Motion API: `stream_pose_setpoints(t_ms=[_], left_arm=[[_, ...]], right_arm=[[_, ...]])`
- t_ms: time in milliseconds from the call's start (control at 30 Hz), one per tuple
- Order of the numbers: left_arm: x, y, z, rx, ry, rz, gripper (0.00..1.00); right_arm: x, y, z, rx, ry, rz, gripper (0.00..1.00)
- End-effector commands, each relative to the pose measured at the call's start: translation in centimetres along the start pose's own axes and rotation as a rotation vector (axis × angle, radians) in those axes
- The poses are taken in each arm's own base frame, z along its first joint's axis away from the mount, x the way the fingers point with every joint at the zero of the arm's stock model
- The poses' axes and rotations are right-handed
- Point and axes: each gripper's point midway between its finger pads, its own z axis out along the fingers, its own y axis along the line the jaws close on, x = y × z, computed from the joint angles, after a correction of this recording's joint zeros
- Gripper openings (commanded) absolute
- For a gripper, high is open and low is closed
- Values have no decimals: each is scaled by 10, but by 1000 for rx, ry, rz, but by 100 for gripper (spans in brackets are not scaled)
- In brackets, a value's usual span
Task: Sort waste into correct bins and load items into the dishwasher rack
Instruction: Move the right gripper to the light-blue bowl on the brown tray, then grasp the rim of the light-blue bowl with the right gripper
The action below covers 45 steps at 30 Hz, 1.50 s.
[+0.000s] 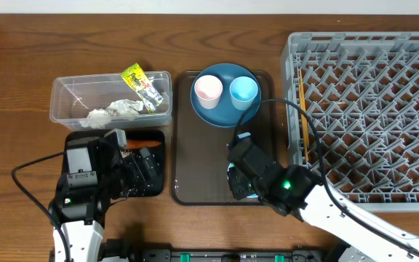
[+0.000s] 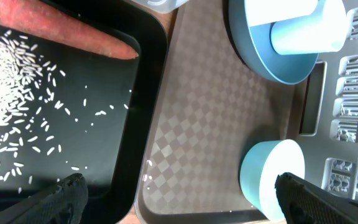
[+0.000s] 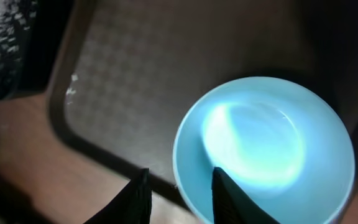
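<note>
The white bowl with pale blue outside (image 3: 266,149) stands at the near end of the brown tray. My right gripper (image 3: 180,193) is open, both fingers still above the bowl's rim. From overhead the right gripper (image 1: 240,182) hides most of the bowl (image 1: 231,177). My left gripper (image 2: 182,199) is wide open and empty over the black tray (image 2: 146,93), which holds the carrot (image 2: 61,31) and rice scraps (image 2: 17,112). The blue plate (image 1: 224,108) carries the pink cup (image 1: 208,89) and light blue cup (image 1: 244,90). The clear tub (image 1: 60,102) holds crumpled paper (image 1: 111,110) and the snack wrapper (image 1: 140,84).
The grey dishwasher rack (image 1: 369,109) fills the right side. Wooden chopsticks (image 1: 303,124) lie along its left edge. The brown serving tray (image 1: 195,160) sits between the black tray (image 1: 155,191) and the rack. The left arm covers most of the black tray from overhead.
</note>
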Motion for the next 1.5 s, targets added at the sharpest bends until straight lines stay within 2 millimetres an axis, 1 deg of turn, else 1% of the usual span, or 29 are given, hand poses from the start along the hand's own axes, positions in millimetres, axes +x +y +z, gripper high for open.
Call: stream_pose_setpoints(t_ms=[0,100,200,367,467,633,867,1067,1233,1367,1467], left_arm=[[-6,-1,-4,-6,-20,13,98],[-6,-1,-4,-6,-20,13,98],[-6,-1,-4,-6,-20,13,98],[-6,-1,-4,-6,-20,13,99],[-6,-1,-4,-6,-20,13,98],[-6,-1,-4,-6,-20,13,99],[-6,-1,-4,-6,-20,13,99],[-6,-1,-4,-6,-20,13,99],[-6,-1,-4,-6,-20,13,99],[-6,-1,-4,-6,-20,13,99],[-6,-1,-4,-6,-20,13,99]], right_arm=[[13,-13,16,55,-8,53,31],[19,-17,28,58,-3,91,30],[23,-17,37,61,11,88,31],[25,-3,48,16,23,68,31],[27,2,52,11,26,55,31],[28,2,53,12,30,53,31],[32,-1,55,28,44,52,26],[37,-4,63,42,65,51,25],[32,-1,64,30,47,52,16],[31,0,64,28,44,52,14],[31,0,63,27,44,43,1]])
